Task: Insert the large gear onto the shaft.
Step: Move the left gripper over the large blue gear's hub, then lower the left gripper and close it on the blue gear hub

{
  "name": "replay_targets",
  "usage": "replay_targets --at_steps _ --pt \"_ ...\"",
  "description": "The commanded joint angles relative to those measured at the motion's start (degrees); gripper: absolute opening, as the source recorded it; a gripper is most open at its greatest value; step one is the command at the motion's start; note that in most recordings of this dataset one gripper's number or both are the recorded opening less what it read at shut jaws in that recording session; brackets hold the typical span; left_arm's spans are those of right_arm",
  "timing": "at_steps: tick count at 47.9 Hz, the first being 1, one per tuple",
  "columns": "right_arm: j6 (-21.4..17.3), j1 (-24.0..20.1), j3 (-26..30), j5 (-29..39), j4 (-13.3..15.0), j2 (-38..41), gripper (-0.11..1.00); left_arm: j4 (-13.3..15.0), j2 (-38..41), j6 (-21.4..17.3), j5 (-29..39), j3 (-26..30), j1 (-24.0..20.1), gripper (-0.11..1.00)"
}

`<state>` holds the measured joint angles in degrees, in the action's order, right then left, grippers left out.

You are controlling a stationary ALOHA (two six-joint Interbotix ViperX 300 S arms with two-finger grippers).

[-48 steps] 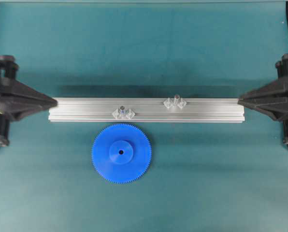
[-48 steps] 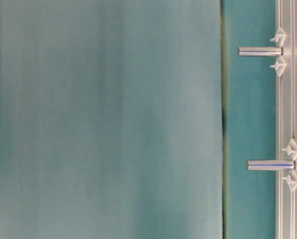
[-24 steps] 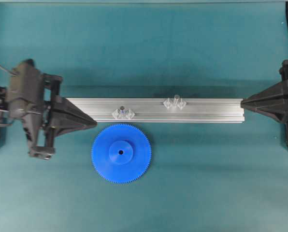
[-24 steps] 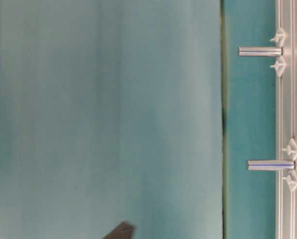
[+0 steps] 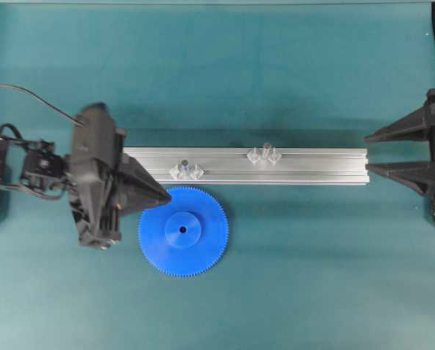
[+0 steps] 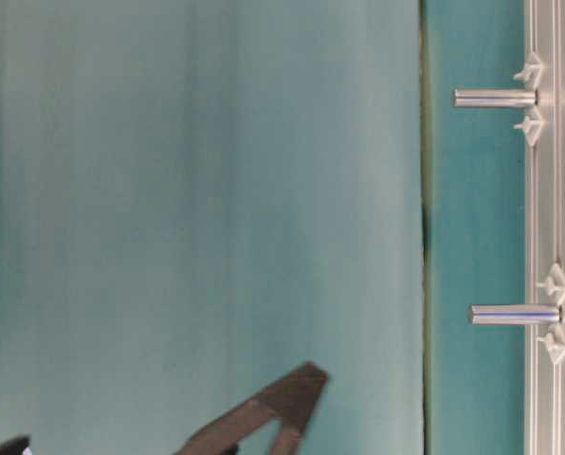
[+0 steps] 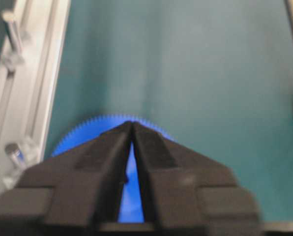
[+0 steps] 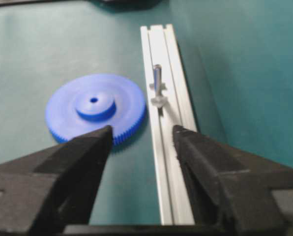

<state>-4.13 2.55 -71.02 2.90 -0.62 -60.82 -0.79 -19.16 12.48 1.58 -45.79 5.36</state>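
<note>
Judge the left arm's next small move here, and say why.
Probably open wider and lower onto the large gear. The left gripper hangs at its upper-left rim with the jaws only a slit apart, the gear lies flat and ungripped, and both pins stand bare on the rail.

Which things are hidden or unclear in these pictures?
- Left end of the rail: overhead view, covered by the left gripper.
- Most of the blue gear: left wrist view, behind the fingers; picture blurred.
- Pin farther from the gear: right wrist view, not visible; only one pin shows.
- Gear: absent from the table-level view.
- Right gripper: overhead view, body cut off by the edge.
</note>
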Motion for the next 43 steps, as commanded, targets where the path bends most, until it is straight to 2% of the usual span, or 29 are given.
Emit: replay_targets --at_steps 1,8,11,22,30,37,43 --pt "-0.18 0.18 1.23 0.09 0.09 0.35 0.70 -0.09 0.79 0.00 4.22 2.90 0.44 0.30" --pt "-0.18 0.18 1.14 0.44 0.09 0.26 0.70 -0.09 2.37 -0.18 6.15 5.62 1.32 0.73" --pt "-0.18 0.18 1.14 0.88 0.09 0.26 0.71 -0.18 3.52 -0.18 6.59 6.33 1.58 0.86" --pt "-0.18 0.18 0.88 5.45 0.09 -0.35 0.71 -0.18 10.99 -0.44 11.34 9.32 2.81 0.85" --pt "-0.35 0.18 0.88 6.50 0.09 -2.11 0.71 -0.18 17.49 -1.05 21.71 15.56 3.08 0.89" --pt "-0.35 0.18 0.97 7.56 0.09 -3.34 0.71 -0.44 22.50 -5.45 28.74 20.21 3.08 0.89" --pt "-0.53 0.18 1.23 8.96 0.09 -3.52 0.71 -0.53 25.31 -7.91 30.94 22.24 2.99 0.89"
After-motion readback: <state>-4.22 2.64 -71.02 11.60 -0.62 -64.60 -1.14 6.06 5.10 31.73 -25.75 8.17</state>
